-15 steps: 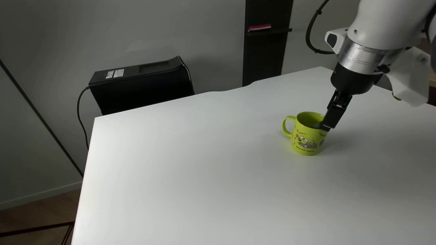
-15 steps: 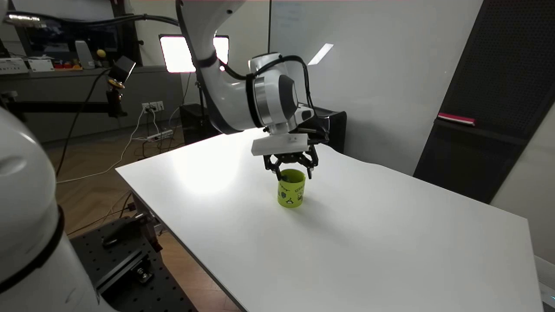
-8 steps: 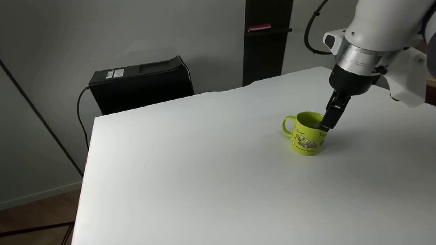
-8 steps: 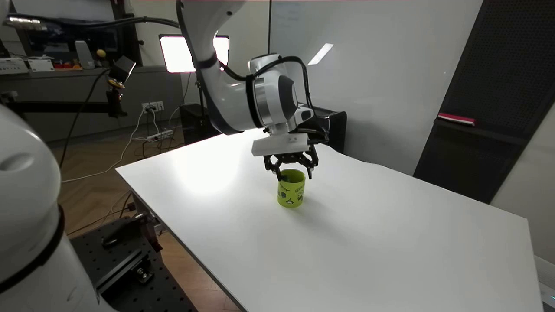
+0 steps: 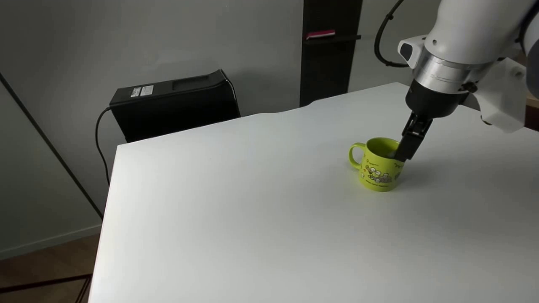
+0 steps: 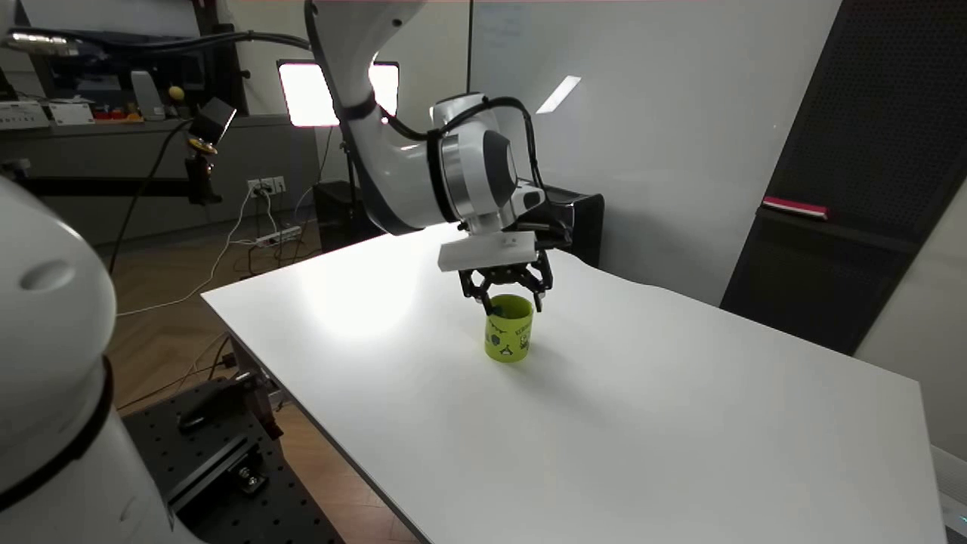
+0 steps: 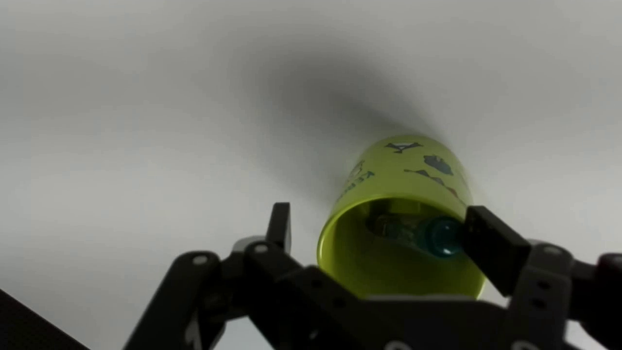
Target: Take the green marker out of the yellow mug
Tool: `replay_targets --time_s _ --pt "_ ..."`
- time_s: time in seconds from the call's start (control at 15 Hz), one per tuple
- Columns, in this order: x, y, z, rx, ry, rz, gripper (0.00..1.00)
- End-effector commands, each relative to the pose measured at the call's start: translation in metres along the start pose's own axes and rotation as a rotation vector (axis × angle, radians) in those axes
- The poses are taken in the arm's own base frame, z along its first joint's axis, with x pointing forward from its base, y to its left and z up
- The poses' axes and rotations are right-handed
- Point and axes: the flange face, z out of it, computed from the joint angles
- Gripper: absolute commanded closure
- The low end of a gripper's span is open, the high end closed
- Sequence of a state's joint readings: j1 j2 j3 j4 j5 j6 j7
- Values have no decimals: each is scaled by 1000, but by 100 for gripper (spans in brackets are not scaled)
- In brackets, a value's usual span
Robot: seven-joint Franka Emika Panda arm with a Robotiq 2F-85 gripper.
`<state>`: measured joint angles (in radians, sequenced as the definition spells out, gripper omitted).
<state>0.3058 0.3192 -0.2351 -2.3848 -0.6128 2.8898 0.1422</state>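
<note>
The yellow mug (image 5: 374, 170) stands upright on the white table, with its loop handle showing in an exterior view. It also shows in the other views (image 6: 508, 344) (image 7: 406, 180). The green marker (image 7: 440, 236) lies slanted inside the mug, its round teal end near the rim at the right in the wrist view; its lower part is dim. My gripper (image 7: 379, 218) is open over the mug, and it also shows in an exterior view (image 6: 514, 305). One finger is at the rim beside the marker's end; I cannot tell if they touch. The other finger is outside the mug on the opposite side.
The white table (image 5: 236, 202) carries the mug. A black box-like device (image 5: 174, 105) stands behind the table's far edge. A dark panel with a red item (image 6: 795, 208) on its ledge stands by the wall. The robot's base (image 6: 60, 393) is beside the table.
The arm and gripper have crept slightly left in an exterior view, toward the mug's handle side. The mug has shifted by a hair at most. The gripper has stayed open.
</note>
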Motion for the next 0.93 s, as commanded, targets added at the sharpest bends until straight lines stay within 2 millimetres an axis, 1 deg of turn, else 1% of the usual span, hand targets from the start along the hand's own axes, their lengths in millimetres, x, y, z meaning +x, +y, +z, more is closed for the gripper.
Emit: replay_targets --time_s 0.0,0.13,0.27,0.53,0.6,0.67,0.73,0.87 --pt "7 1 1 -23 7 14 40" --pt "7 0 1 -26 8 11 55" --pt "7 -1 1 -27 8 10 67" --pt "6 -1 1 -28 6 10 95" --pt "6 0 0 -28 8 11 97" --pt "6 0 0 -29 9 12 94" --pt "6 1 0 -29 9 13 96" --pt "6 4 -3 -30 6 19 94"
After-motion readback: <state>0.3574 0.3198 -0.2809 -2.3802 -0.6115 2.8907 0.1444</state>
